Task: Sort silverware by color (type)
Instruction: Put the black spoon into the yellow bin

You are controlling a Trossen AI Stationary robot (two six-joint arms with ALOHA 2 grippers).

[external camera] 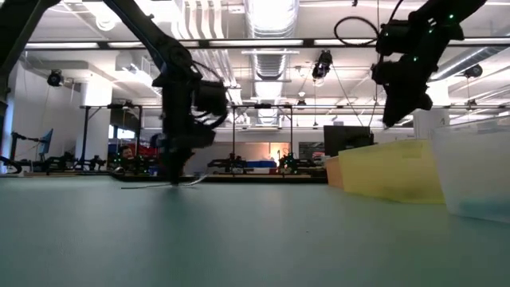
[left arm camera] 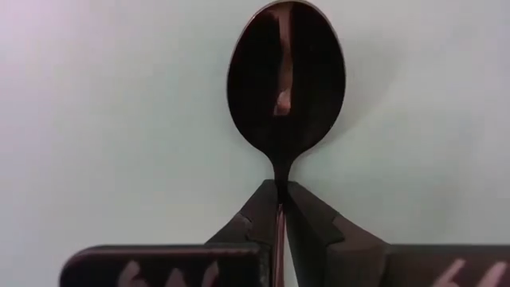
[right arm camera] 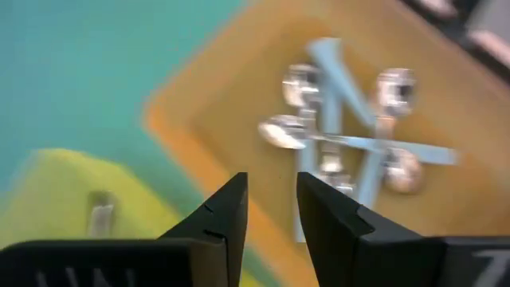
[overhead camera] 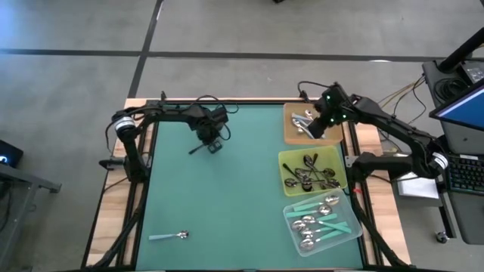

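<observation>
A dark spoon [left arm camera: 285, 88] lies on the green mat [overhead camera: 227, 204] at the far left, and my left gripper [overhead camera: 212, 142] stands over it, pointing down and shut on it. In the low view the spoon [external camera: 159, 185] shows as a thin line at table level under that gripper [external camera: 179, 171]. My right gripper [right arm camera: 271, 199] hangs open above the orange tray [overhead camera: 291, 130], with nothing between its fingers. That tray holds several silver spoons [right arm camera: 351, 135]. A teal-handled spoon [overhead camera: 168, 236] lies alone near the mat's front left. My left gripper pinches the dark spoon's neck [left arm camera: 280, 171], where the handle joins the bowl, between its two fingertips [left arm camera: 311, 211]. The fingers come from above, pointing down, and lie across the spoon. The bowl sticks out beyond them; the spoon lies level at the mat.
Three trays stand in a row along the right edge: the orange one at the far end, a yellow one [overhead camera: 336, 155] with dark spoons in the middle, a clear one [overhead camera: 349, 233] with teal-handled spoons nearest. The mat's middle is bare.
</observation>
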